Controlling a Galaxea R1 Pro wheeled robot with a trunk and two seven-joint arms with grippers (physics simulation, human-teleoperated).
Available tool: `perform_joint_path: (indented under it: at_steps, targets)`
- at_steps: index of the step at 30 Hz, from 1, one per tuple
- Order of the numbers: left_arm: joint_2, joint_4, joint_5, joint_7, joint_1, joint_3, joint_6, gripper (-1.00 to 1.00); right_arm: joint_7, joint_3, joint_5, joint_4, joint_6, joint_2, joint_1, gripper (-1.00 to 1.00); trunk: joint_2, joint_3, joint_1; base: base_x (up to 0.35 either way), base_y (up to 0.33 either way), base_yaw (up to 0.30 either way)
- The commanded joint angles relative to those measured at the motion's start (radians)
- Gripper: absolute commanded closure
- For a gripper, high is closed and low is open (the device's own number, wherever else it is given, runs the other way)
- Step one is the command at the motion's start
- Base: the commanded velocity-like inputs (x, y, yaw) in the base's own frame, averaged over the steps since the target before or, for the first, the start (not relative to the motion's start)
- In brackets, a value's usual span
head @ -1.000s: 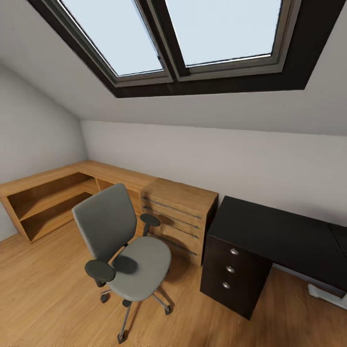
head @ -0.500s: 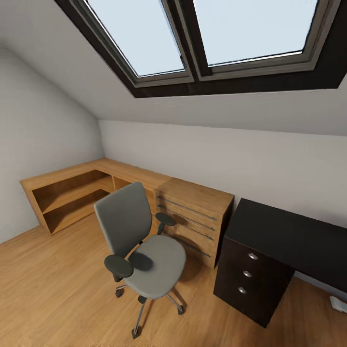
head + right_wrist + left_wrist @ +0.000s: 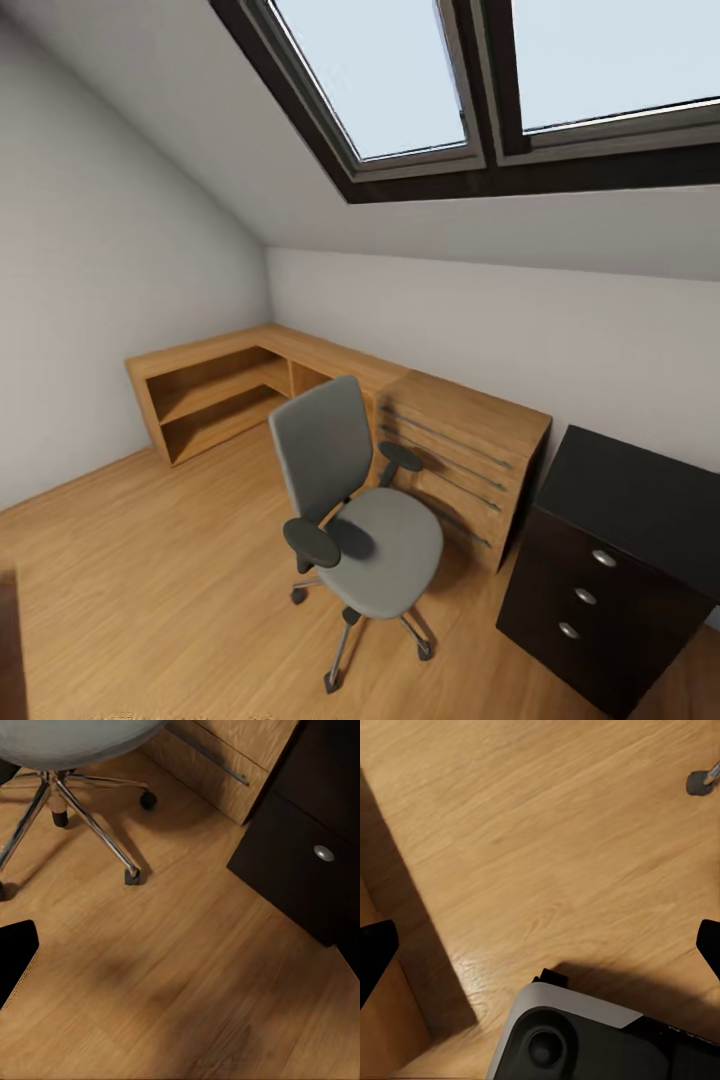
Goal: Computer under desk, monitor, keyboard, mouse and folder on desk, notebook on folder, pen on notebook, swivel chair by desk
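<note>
Swivel chair stands seat-bare near the desk's drawer end; you're between steps. Next, hunt the folder. Finger states: both grippers open and empty.

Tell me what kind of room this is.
Likely an attic bedroom with a workspace: skylight windows set in a sloped ceiling, a grey swivel chair on the wood floor, a black desk with drawers, and a low light-wood cabinet.
</note>
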Motion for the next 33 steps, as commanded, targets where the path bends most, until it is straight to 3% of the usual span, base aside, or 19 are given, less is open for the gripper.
perform_joint_path:
  at_steps: [1,33]
  targets:
    - [0.0,0.001,0.003,0.006,-0.001,-0.006,-0.003,-1.0,-0.009,0.008,-0.001,-0.001,0.0,0.0,0.0,-1.0,-0.002,-0.002,0.0,0.0,0.007,0.28]
    - [0.0,0.001,0.003,0.008,-0.001,-0.006,-0.004,-1.0,-0.012,0.008,-0.001,-0.001,-0.002,0.0,0.0,-1.0,-0.002,-0.002,0.0,0.0,0.0,0.279]
